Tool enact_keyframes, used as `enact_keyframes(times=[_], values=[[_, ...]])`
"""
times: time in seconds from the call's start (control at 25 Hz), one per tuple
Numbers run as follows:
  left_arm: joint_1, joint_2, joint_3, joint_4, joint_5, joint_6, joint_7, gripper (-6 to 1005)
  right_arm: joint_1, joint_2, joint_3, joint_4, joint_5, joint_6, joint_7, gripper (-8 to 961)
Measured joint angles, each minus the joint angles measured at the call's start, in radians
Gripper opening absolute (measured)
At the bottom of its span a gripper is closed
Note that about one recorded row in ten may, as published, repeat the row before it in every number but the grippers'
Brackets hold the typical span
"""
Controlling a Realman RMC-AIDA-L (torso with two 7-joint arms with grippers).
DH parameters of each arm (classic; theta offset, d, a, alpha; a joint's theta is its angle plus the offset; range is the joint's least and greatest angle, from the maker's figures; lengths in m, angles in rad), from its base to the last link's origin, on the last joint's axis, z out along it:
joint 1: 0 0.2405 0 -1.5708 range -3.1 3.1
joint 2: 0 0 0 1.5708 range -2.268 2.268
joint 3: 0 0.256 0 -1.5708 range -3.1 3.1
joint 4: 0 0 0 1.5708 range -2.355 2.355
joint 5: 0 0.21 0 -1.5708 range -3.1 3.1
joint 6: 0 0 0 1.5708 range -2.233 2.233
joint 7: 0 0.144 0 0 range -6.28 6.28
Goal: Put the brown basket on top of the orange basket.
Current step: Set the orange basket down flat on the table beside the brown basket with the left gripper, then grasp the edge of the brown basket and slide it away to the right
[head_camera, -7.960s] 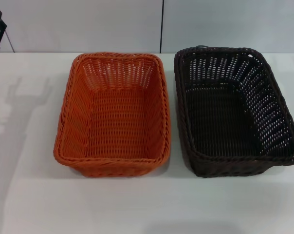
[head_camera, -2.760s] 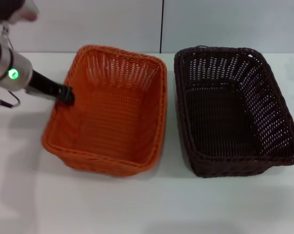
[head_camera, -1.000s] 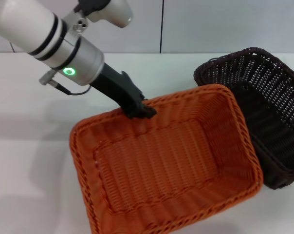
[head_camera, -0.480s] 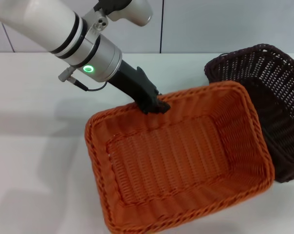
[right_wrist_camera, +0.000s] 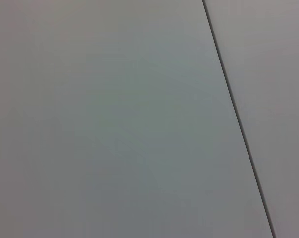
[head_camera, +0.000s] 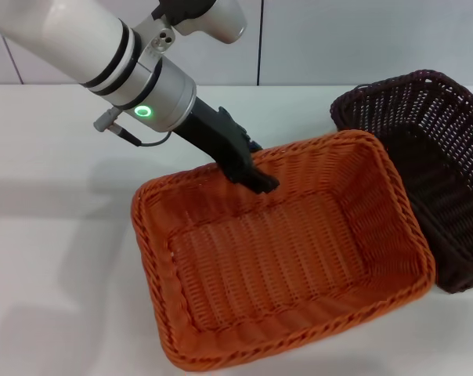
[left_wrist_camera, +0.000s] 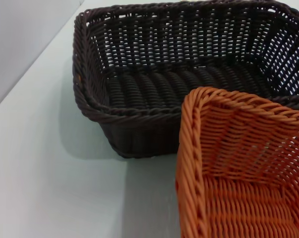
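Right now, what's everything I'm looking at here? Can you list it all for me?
orange basket: one, bright orange woven, near middle of the table, one corner over the brown basket's rim.
brown basket: one, dark brown woven, on the robot's right side of the table, tilted.
table: one, white, under both baskets.
wall: pale grey panels behind the table, a dark seam between them.
left hand: one, black, on a white arm, at the orange basket's far rim.
right hand: not in view.
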Motion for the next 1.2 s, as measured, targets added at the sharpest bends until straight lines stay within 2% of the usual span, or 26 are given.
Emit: enact_keyframes(times=[0.36, 0.44, 0.52, 0.68, 0.72, 0.76, 0.84, 0.88, 0.92, 0.96, 1.0, 1.04, 1.08, 1.2], values=[[0.091, 0.000, 0.001, 0.114, -0.054, -0.074, 0.004, 765, -0.017, -0.004, -0.015, -0.036, -0.012, 0.000, 0.028, 617], [0.118, 0.001, 0.002, 0.142, -0.074, -0.113, 0.007, 841, -0.023, -0.013, -0.072, -0.061, -0.041, 0.001, 0.083, 617], [0.158, 0.001, 0.003, 0.179, -0.117, -0.173, 0.015, 849, -0.028, -0.024, -0.153, -0.099, -0.087, 0.010, 0.176, 617], [0.210, 0.000, 0.006, 0.218, -0.209, -0.260, 0.047, 861, -0.048, -0.057, -0.411, -0.278, -0.253, 0.046, 0.570, 617], [0.235, -0.001, 0.009, 0.227, -0.269, -0.307, 0.076, 860, -0.057, -0.064, -0.469, -0.327, -0.294, 0.047, 0.660, 618], [0.292, -0.001, 0.015, 0.233, -0.426, -0.407, 0.173, 860, -0.068, -0.074, -0.541, -0.391, -0.343, 0.044, 0.767, 618], [0.330, -0.002, 0.021, 0.221, -0.574, -0.473, 0.258, 858, -0.090, -0.097, -0.671, -0.515, -0.453, 0.033, 0.975, 618], [0.330, -0.002, 0.021, 0.221, -0.574, -0.473, 0.258, 857, -0.098, -0.111, -0.720, -0.565, -0.515, 0.024, 1.065, 618], [0.362, -0.002, 0.028, 0.192, -0.745, -0.519, 0.368, 857, -0.105, -0.126, -0.766, -0.617, -0.581, 0.011, 1.149, 618], [0.377, -0.003, 0.034, 0.168, -0.851, -0.532, 0.447, 856, -0.109, -0.141, -0.794, -0.665, -0.665, -0.017, 1.226, 618], [0.377, -0.003, 0.034, 0.168, -0.851, -0.532, 0.447, 855, -0.109, -0.149, -0.799, -0.697, -0.724, -0.046, 1.267, 618], [0.391, -0.003, 0.039, 0.133, -0.973, -0.533, 0.549, 854, -0.107, -0.157, -0.799, -0.733, -0.792, -0.082, 1.304, 618], [0.404, -0.003, 0.042, 0.066, -1.166, -0.523, 0.711, 853, -0.103, -0.163, -0.795, -0.767, -0.852, -0.119, 1.326, 618], [0.404, -0.002, 0.044, -0.025, -1.327, -0.507, 0.859, 851, -0.096, -0.169, -0.789, -0.859, -1.028, -0.229, 1.349, 618]])
